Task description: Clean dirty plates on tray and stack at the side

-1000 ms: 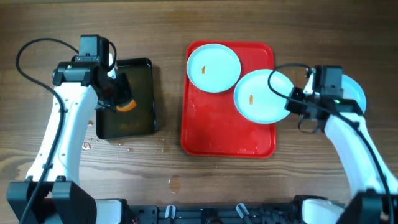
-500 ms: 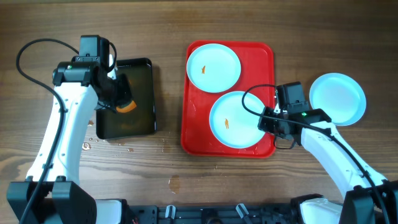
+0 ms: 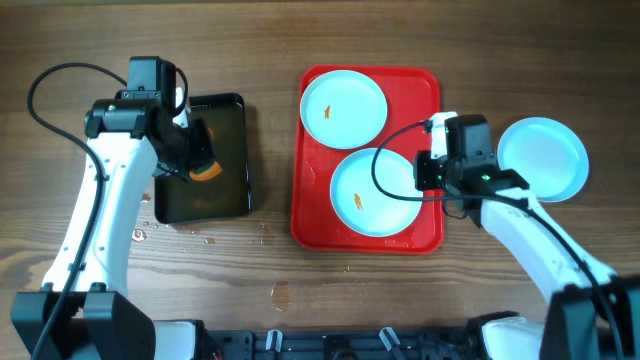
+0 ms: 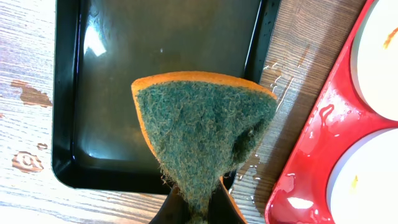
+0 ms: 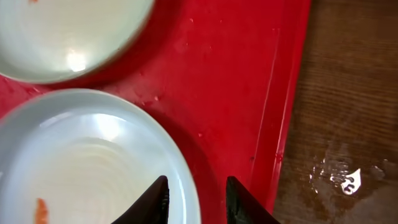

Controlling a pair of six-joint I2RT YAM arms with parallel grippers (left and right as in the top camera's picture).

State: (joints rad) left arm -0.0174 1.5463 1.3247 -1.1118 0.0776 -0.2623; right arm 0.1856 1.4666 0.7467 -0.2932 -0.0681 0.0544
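Note:
Two pale plates lie on the red tray [image 3: 318, 222]. The far plate [image 3: 343, 108] and the near plate [image 3: 372, 192] each carry a small orange smear. A third plate [image 3: 543, 158] rests on the table right of the tray, with no smear showing. My right gripper [image 3: 426, 172] is open at the near plate's right rim. In the right wrist view the near plate [image 5: 93, 168] runs under one finger while the other hangs over the bare tray [image 5: 249, 93]. My left gripper [image 4: 199, 213] is shut on a green-and-orange sponge [image 4: 205, 130] above the black tray [image 3: 228, 195].
Left of the red tray sits the black tray [image 4: 62, 124], holding shallow water. Water drops lie on the wood between the two trays and beside the red tray's right edge [image 5: 339, 177].
The right gripper brought the smeared plate from the tray's right edge down onto the tray's near half and opened its jaws. The left arm and sponge have stayed still.

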